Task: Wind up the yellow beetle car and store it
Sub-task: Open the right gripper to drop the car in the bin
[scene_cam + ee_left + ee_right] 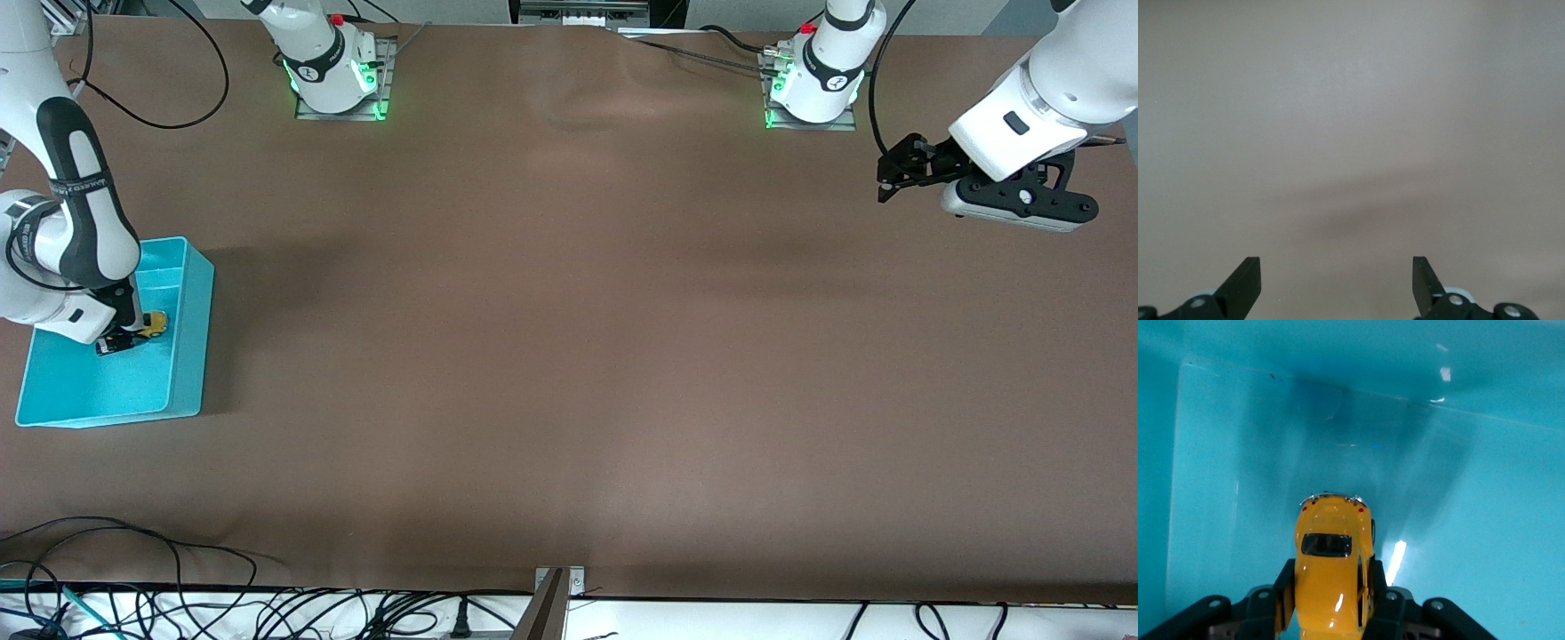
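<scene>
Right gripper [133, 336] down inside the blue bin [191, 356], fingers [1286, 590] pressed on both sides of the yellow beetle car [1331, 570]. Car pinched between those fingers, long side pointing straight out from the claw toward the bin wall, low over the bin floor. Nothing else seen in the bin. Probably just a let-go left to do. Left gripper [885, 182] waiting well apart, up over the left arm's end of the table [569, 356], fingers spread wide and holding nothing.

High front camera facing the bases; wrist cameras downward, right one close (teal bin [191, 293]), left one high (bare table).
</scene>
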`<state>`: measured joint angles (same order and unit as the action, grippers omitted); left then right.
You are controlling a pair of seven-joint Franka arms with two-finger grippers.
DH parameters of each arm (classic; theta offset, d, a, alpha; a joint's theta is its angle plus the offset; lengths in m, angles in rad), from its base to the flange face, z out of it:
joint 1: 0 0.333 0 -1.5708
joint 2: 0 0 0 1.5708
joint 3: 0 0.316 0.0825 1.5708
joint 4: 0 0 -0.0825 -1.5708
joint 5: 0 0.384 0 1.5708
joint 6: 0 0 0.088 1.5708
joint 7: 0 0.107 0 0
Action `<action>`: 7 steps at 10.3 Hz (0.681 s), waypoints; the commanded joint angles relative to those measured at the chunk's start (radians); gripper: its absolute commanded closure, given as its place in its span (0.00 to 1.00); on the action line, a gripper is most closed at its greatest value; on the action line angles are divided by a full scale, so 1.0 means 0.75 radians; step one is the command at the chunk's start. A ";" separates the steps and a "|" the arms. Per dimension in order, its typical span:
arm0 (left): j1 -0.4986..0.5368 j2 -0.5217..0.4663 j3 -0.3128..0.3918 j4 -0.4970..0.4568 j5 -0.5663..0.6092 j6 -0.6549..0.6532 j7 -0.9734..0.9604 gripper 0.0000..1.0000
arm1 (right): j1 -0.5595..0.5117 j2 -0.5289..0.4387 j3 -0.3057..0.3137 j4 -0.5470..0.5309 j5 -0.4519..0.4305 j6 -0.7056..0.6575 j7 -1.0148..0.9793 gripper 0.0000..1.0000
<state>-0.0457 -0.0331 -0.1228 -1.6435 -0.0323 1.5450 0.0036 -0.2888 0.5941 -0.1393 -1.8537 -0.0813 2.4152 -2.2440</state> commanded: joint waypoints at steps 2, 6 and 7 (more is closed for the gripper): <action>-0.005 -0.011 0.000 0.017 -0.018 -0.031 -0.009 0.00 | -0.026 0.020 0.018 0.044 0.031 0.001 -0.056 0.14; -0.007 -0.011 -0.006 0.017 -0.016 -0.060 -0.015 0.00 | -0.024 -0.015 0.022 0.064 0.033 -0.105 -0.058 0.00; -0.007 -0.011 -0.006 0.017 -0.016 -0.060 -0.015 0.00 | -0.020 -0.017 0.024 0.123 0.033 -0.200 -0.056 0.00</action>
<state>-0.0457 -0.0332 -0.1298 -1.6435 -0.0323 1.5209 0.0036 -0.2910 0.5934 -0.1368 -1.8181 -0.0801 2.3596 -2.2557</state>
